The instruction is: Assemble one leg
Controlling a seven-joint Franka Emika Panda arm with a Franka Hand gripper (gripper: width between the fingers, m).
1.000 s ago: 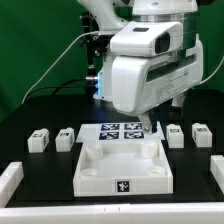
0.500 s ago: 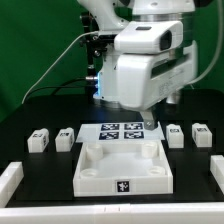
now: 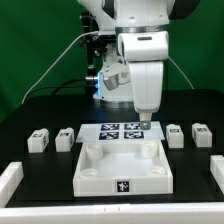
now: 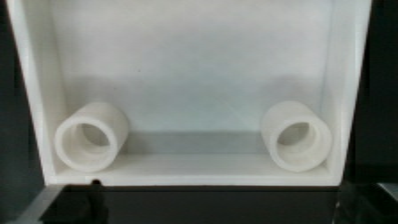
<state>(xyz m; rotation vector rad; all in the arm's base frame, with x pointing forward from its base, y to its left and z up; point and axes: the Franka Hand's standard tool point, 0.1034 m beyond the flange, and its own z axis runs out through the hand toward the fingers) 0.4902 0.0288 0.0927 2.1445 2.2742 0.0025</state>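
Green walls, matte black worktop (image 3: 30, 112); a glossy white Panda arm (image 3: 140, 60) hangs near a square, raised-rim white tray (image 3: 122, 180). Beyond it lies the flat marker board (image 3: 122, 131), flanked by paired stubby tagged plastic legs (image 3: 38, 141) (image 3: 66, 137) (image 3: 176, 134) (image 3: 200, 133), the fingers (image 3: 143, 121) spread and empty above it.

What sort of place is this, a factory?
More likely a robotics lab bench: a white robot arm stands over a black table, with a flat white marker board of black-and-white tags and small stubby white plastic legs laid out neatly.
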